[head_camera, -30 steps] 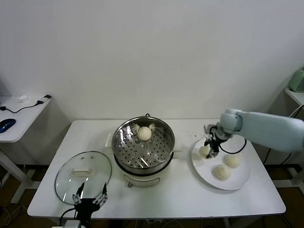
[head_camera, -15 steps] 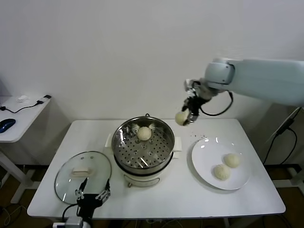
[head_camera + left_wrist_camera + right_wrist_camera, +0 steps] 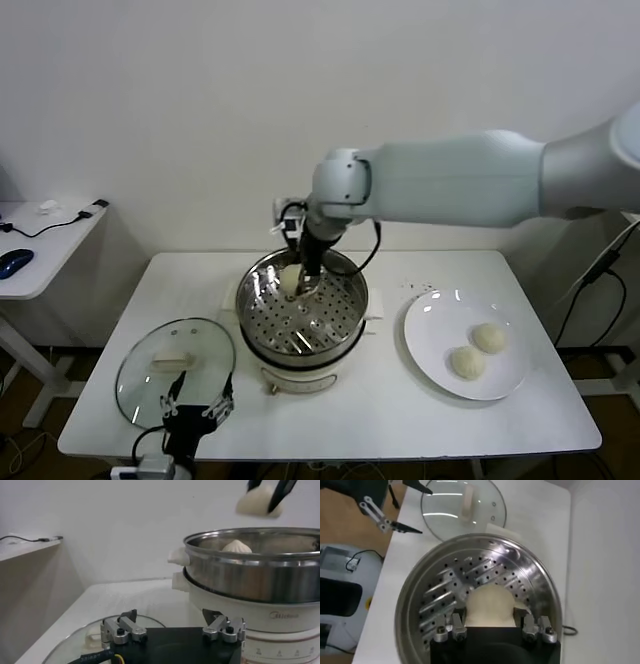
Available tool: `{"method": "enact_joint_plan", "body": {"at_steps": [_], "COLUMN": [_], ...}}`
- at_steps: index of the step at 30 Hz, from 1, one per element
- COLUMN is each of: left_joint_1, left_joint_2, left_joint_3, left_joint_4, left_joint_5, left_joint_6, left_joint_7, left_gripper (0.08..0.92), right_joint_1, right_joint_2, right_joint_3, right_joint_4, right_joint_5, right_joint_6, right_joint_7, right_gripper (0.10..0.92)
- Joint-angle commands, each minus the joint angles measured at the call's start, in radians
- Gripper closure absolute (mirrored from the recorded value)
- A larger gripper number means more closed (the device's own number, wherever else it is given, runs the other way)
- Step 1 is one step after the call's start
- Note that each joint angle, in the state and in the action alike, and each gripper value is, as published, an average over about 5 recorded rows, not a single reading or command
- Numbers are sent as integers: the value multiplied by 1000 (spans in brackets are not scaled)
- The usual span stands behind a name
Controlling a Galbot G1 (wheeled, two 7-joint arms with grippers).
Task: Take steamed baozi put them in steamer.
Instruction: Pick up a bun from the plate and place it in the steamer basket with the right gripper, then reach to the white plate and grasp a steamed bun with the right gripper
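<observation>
My right gripper (image 3: pixel 304 277) is shut on a cream-white baozi (image 3: pixel 290 281) and holds it just above the steel steamer (image 3: pixel 300 322), over its far side. In the right wrist view the baozi (image 3: pixel 491 604) sits between the fingers (image 3: pixel 458 618) above the perforated bottom (image 3: pixel 445 600). The left wrist view shows this held baozi (image 3: pixel 256 502) above the rim and another baozi (image 3: pixel 236 546) lying inside the steamer (image 3: pixel 250 580). Two more baozi (image 3: pixel 488 338) (image 3: pixel 465 362) lie on the white plate (image 3: pixel 430 330). My left gripper (image 3: pixel 194 412) is open and empty at the table's front left.
The round glass lid (image 3: pixel 175 362) with a cream handle lies flat left of the steamer, just in front of my left gripper (image 3: pixel 170 617). A side desk (image 3: pixel 40 250) with a mouse stands at the far left. The right arm spans above the table's back.
My right gripper lifted a baozi off the plate, carried it left across the table and now holds it over the steamer. The left gripper has hardly moved.
</observation>
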Motion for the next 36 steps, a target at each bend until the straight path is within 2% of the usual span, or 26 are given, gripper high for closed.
{"method": "enact_joint_plan", "body": {"at_steps": [1, 8, 14, 21, 26, 31, 36], "left_joint_1": [3, 2, 0, 1, -1, -3, -12], "left_joint_2": [3, 5, 4, 1, 0, 0, 2], "left_joint_3": [1, -2, -2, -2, 1, 1, -1], "left_joint_4": [-5, -3, 2, 1, 2, 2, 9], "left_joint_5": [0, -1, -5, -5, -3, -4, -8], "left_joint_6": [1, 1, 1, 2, 4, 5, 5], "left_joint_7": [1, 1, 1, 1, 1, 2, 2], "left_gripper": [177, 177, 177, 177, 177, 177, 177], "right_joint_1": [-198, -257, -257, -117, 17, 143, 271], "right_joint_2": [127, 170, 166, 74, -60, -300, -526], "right_joint_3": [34, 49, 57, 13, -17, -88, -240], "right_joint_4": [-142, -240, -237, -167, -103, 8, 117], "right_joint_5": [-35, -67, -72, -107, -119, -123, -219], "right_joint_6": [-55, -45, -34, 74, 226, 283, 342], "right_joint_7": [100, 94, 82, -55, -195, -274, -364], "right_gripper": [397, 397, 388, 231, 204, 202, 203]}}
